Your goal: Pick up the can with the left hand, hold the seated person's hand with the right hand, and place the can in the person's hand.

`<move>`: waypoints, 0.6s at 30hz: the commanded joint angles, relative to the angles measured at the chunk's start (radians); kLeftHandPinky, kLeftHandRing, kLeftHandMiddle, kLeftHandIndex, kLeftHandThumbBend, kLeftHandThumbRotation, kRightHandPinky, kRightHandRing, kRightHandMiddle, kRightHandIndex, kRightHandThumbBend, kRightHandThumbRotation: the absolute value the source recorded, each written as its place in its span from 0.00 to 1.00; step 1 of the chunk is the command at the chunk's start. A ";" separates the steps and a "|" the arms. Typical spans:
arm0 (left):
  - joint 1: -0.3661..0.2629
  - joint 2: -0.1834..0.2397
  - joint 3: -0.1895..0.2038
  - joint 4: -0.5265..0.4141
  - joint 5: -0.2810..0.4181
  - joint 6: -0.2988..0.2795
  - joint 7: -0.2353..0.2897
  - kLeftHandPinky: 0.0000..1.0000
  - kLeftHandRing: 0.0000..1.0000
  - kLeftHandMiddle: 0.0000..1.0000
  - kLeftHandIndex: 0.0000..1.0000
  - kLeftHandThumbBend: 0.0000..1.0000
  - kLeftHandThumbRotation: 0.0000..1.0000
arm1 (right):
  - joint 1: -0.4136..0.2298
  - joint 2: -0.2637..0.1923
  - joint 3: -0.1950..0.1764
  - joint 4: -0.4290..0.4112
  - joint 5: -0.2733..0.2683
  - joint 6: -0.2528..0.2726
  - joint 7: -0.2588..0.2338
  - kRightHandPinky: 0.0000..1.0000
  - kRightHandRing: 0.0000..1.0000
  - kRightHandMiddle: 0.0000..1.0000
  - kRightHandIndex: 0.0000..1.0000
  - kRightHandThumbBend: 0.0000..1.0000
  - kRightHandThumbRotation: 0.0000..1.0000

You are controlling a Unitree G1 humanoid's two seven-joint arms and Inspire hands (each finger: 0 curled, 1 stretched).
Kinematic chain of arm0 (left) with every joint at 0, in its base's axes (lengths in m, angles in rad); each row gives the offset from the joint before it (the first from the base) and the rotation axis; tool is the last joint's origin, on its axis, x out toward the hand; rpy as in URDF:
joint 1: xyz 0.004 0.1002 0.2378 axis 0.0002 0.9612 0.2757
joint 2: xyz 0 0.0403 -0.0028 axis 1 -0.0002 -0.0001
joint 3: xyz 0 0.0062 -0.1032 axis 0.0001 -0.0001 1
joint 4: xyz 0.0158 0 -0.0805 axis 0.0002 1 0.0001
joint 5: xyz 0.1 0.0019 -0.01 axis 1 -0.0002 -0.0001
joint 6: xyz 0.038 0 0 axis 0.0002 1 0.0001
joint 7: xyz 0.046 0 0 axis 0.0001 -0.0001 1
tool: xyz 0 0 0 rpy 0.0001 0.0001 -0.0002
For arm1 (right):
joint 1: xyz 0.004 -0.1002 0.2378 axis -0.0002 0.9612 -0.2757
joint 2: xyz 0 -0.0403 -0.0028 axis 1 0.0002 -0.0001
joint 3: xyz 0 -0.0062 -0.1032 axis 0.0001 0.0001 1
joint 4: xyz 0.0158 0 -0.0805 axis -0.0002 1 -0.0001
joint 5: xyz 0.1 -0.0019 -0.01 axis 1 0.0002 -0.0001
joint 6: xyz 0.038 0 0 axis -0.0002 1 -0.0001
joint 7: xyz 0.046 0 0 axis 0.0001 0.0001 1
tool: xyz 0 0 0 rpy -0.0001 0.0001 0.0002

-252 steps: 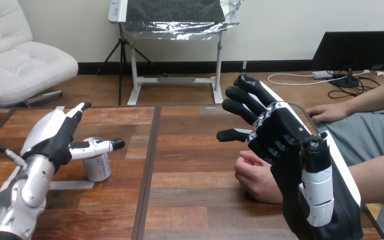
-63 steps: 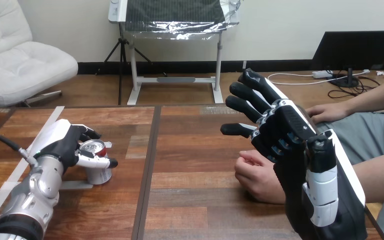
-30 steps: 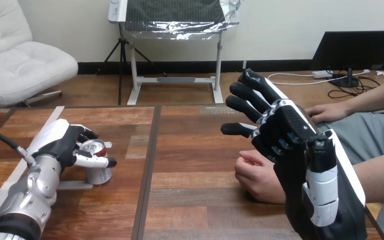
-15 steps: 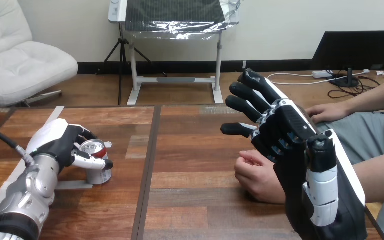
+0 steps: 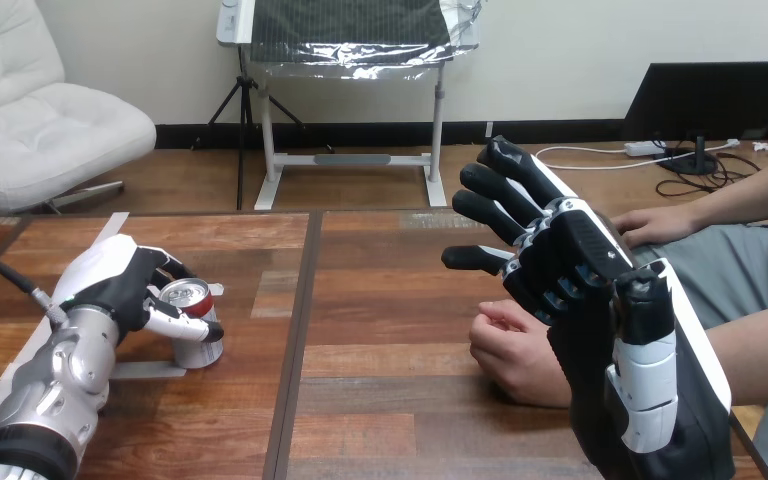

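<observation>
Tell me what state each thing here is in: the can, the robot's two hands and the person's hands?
can, upright, standing on the table.
left hand, shut, fingers and thumb curled round the can.
right hand, open, fingers straight, raised, holding nothing.
person's nearer hand, loosely curled, resting on the table, empty.
person's farther hand, lying flat at the table's edge.

The can [image 5: 198, 348] is shiny metal, the table [image 5: 380, 280] smooth varnished wood, the left forearm [image 5: 55, 380] brushed metal.
</observation>
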 commanded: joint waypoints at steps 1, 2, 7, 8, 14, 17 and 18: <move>-0.091 0.023 -0.019 -0.039 0.019 0.003 0.012 0.58 0.64 0.67 0.67 0.82 0.14 | -0.036 0.015 -0.007 -0.033 0.013 -0.016 -0.006 0.74 0.89 0.90 0.91 0.74 1.00; -0.092 0.023 -0.020 -0.039 0.020 0.004 0.012 0.57 0.64 0.67 0.66 0.82 0.13 | -0.036 0.015 -0.007 -0.033 0.013 -0.016 -0.006 0.74 0.89 0.90 0.91 0.74 1.00; -0.093 0.020 -0.016 -0.041 0.021 0.013 0.010 0.57 0.62 0.65 0.65 0.81 0.09 | -0.035 0.016 -0.007 -0.032 0.014 -0.017 -0.006 0.74 0.89 0.90 0.91 0.74 1.00; -0.094 0.020 -0.016 -0.041 0.021 0.014 0.010 0.57 0.62 0.65 0.65 0.81 0.09 | -0.035 0.016 -0.007 -0.032 0.014 -0.018 -0.006 0.74 0.89 0.90 0.91 0.74 1.00; -0.095 0.016 -0.012 -0.040 0.017 0.020 0.014 0.58 0.59 0.62 0.64 0.80 0.04 | -0.035 0.015 -0.007 -0.033 0.018 -0.016 -0.005 0.74 0.89 0.90 0.91 0.74 1.00; -0.094 0.016 -0.011 -0.043 0.017 0.021 0.016 0.59 0.58 0.61 0.63 0.80 0.03 | -0.034 0.016 -0.006 -0.035 0.019 -0.014 -0.005 0.74 0.89 0.90 0.91 0.74 1.00; -0.094 0.017 -0.011 -0.044 0.017 0.021 0.017 0.59 0.58 0.61 0.63 0.80 0.02 | -0.034 0.016 -0.006 -0.035 0.019 -0.014 -0.006 0.74 0.89 0.90 0.91 0.74 1.00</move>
